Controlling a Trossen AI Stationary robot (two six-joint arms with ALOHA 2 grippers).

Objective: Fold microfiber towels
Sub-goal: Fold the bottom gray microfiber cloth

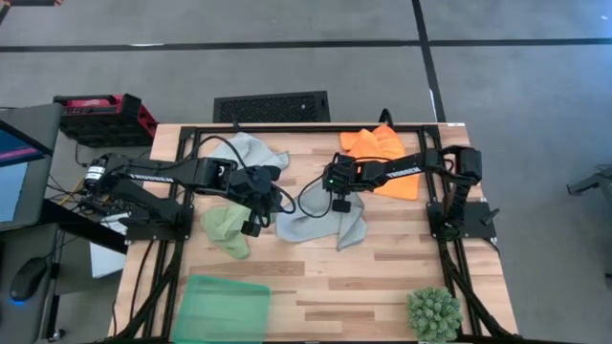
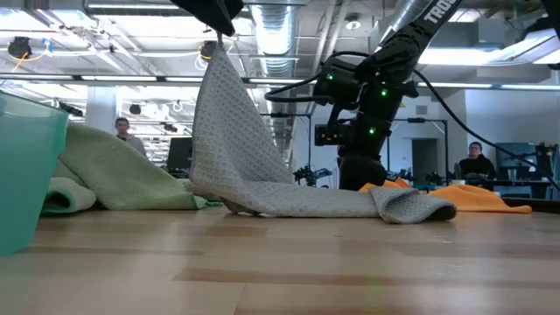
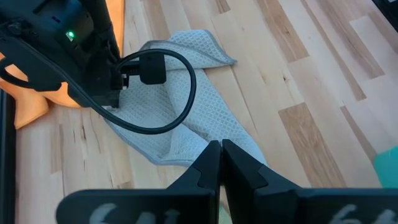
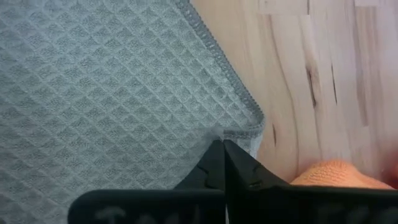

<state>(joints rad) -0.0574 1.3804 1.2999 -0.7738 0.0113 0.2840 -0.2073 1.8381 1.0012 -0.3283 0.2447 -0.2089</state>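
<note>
The left gripper's (image 3: pixel 220 163) fingers are pressed together on a corner of the grey-blue towel (image 1: pixel 320 222), and in the low view that corner is lifted well above the wooden table (image 1: pixel 382 287), so the cloth hangs down from the fingers in a steep tilted sheet before spreading flat along the boards. In the left wrist view the two dark fingers meet with no gap, and the towel runs away from their tips across the wood toward the other arm. The right gripper's (image 4: pixel 222 163) fingers are likewise closed tight; in the right wrist view their tips sit at the hemmed corner of the same waffle-weave cloth, but whether any fabric is pinched between them I cannot tell.

In the high view this towel lies in the middle of the table, between the two grippers. A second grey-blue towel (image 1: pixel 251 151) lies crumpled toward the far edge, partly under the left arm. The light green towel (image 1: pixel 227 229) sits bunched just beside the left gripper on the near side. The orange towel (image 1: pixel 382 158) lies at the far right, under the right arm.
</note>
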